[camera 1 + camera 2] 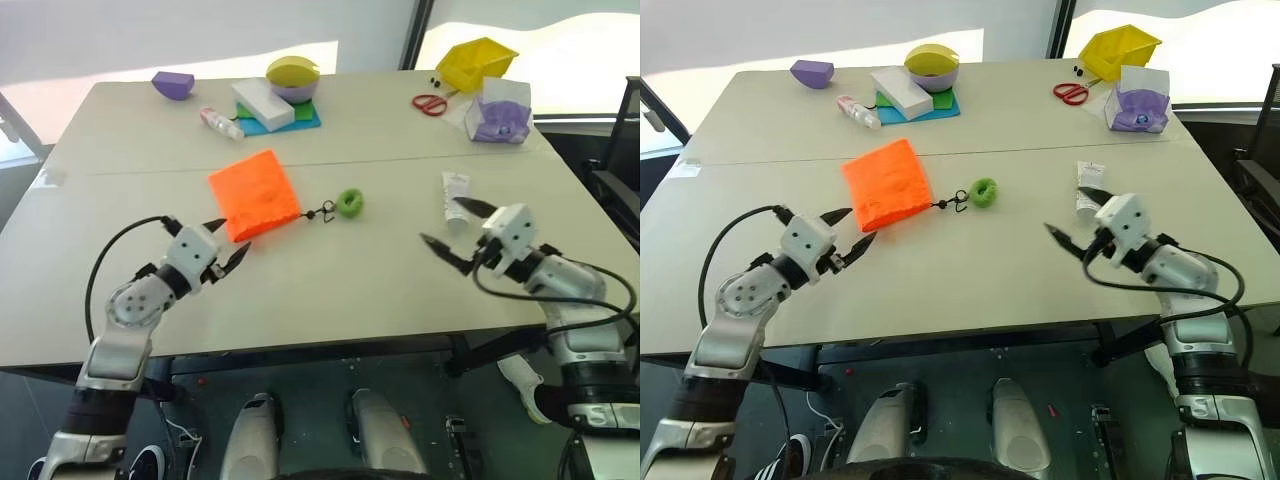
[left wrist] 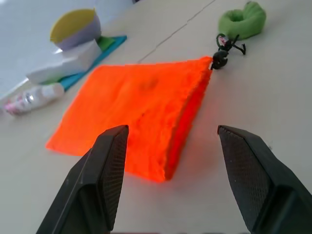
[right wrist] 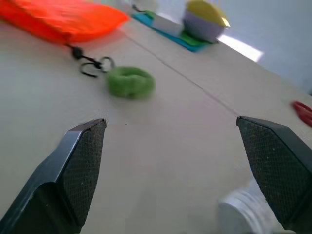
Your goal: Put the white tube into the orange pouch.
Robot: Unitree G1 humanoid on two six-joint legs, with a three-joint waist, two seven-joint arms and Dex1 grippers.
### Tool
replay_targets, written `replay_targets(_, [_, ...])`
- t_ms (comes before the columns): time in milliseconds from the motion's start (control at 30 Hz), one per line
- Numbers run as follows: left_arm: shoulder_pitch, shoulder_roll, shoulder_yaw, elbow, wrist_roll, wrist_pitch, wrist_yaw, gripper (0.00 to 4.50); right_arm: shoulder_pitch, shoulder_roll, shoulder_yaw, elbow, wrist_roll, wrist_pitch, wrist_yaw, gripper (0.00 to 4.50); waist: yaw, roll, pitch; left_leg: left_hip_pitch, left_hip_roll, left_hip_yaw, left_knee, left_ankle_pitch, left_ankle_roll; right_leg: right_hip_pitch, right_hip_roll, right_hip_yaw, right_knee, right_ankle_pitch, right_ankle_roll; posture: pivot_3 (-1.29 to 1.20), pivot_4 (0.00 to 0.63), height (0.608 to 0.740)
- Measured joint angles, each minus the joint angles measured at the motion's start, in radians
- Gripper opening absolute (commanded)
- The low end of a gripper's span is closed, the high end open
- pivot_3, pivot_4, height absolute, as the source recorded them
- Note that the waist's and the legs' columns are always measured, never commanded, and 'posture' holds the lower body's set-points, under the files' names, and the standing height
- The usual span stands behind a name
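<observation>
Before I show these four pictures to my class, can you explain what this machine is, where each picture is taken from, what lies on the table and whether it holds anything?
It is a humanoid robot with two arms, each ending in a gripper of two black fingers. Two pictures come from cameras on its head, looking down over the arms; the other two come from cameras on its wrists, looking out between the fingers.

On the table lie the orange pouch, a green ring beside its cord, and the white tube. Farther back are a small bottle, a white block, a yellow and purple bowl, red scissors and a yellow bin.

Nothing is held. The left gripper is open near the pouch; the right gripper is open beside the tube.
</observation>
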Motion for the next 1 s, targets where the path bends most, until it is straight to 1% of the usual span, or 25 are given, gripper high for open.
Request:
replay_targets(133, [-0.044,-0.023,-0.040,0.053,0.080,-0.015,0.063,3.12,-0.001,0.055,0.048,-0.082,-0.023,0.035,-0.030,4.46,0.000,0.000,0.000,0.000,0.000,0.001,-0.001,0.000,0.000,-0.001,0.000,0.000,0.000,0.000,0.000,0.00,0.150,0.740])
replay_targets(267, [-0.054,-0.047,-0.100,0.088,0.184,-0.023,0.131,3.12,0.000,0.132,0.127,-0.173,-0.043,0.087,-0.062,4.46,0.002,0.000,0.000,0.000,0.000,0.000,-0.002,0.000,0.000,-0.001,0.000,0.000,0.000,0.000,0.000,0.00,0.150,0.740])
replay_targets(367, [-0.058,-0.075,-0.115,0.103,0.220,-0.022,0.180,3.12,0.024,0.138,0.172,-0.219,-0.074,0.091,-0.064,4.46,0.008,-0.001,0.000,-0.001,0.000,0.000,-0.002,0.000,0.000,-0.001,0.000,0.000,0.000,0.000,0.001,0.00,0.150,0.740])
replay_targets(467, [-0.060,-0.087,-0.115,0.107,0.252,0.001,0.225,3.12,0.036,0.155,0.200,-0.224,-0.097,0.097,-0.068,4.46,0.009,-0.001,0.000,-0.001,0.000,0.001,-0.001,0.000,0.000,-0.001,0.000,0.000,0.000,0.000,0.001,0.00,0.150,0.740])
replay_targets(633, [-0.063,-0.120,-0.122,0.107,0.287,0.031,0.279,3.12,0.022,0.160,0.202,-0.221,-0.111,0.099,-0.075,4.46,0.009,-0.001,0.000,0.000,0.000,0.001,-0.001,0.000,0.000,-0.001,0.000,0.000,0.000,0.001,0.001,0.00,0.150,0.740])
replay_targets(733, [-0.101,-0.127,-0.121,0.144,0.311,0.055,0.317,3.12,0.021,0.160,0.202,-0.207,-0.118,0.096,-0.075,4.46,0.010,-0.001,0.000,0.000,0.000,0.000,-0.001,0.000,0.000,-0.001,0.000,0.000,0.000,0.001,0.001,0.00,0.150,0.740])
replay_targets(833, [-0.130,-0.137,-0.120,0.171,0.315,0.074,0.334,2.30,0.021,0.162,0.202,-0.198,-0.120,0.092,-0.075,4.50,0.012,-0.001,0.000,0.000,0.000,0.001,-0.001,0.000,0.000,-0.001,0.000,0.000,0.000,0.001,0.001,0.00,0.150,0.740])
replay_targets(967, [-0.137,-0.151,-0.119,0.180,0.306,0.086,0.331,0.28,0.021,0.168,0.202,-0.193,-0.131,0.085,-0.077,4.50,0.013,-0.001,0.000,0.000,0.000,0.001,-0.001,0.000,0.000,-0.001,0.000,0.000,0.000,0.001,0.002,0.00,0.150,0.740])
replay_targets(1000, [-0.141,-0.151,-0.118,0.178,0.304,0.086,0.330,0.03,0.021,0.168,0.202,-0.193,-0.136,0.084,-0.077,4.50,0.017,-0.001,0.000,0.000,0.000,0.001,-0.001,0.000,0.000,-0.001,0.000,0.000,0.000,0.001,0.002,0.00,0.150,0.740])
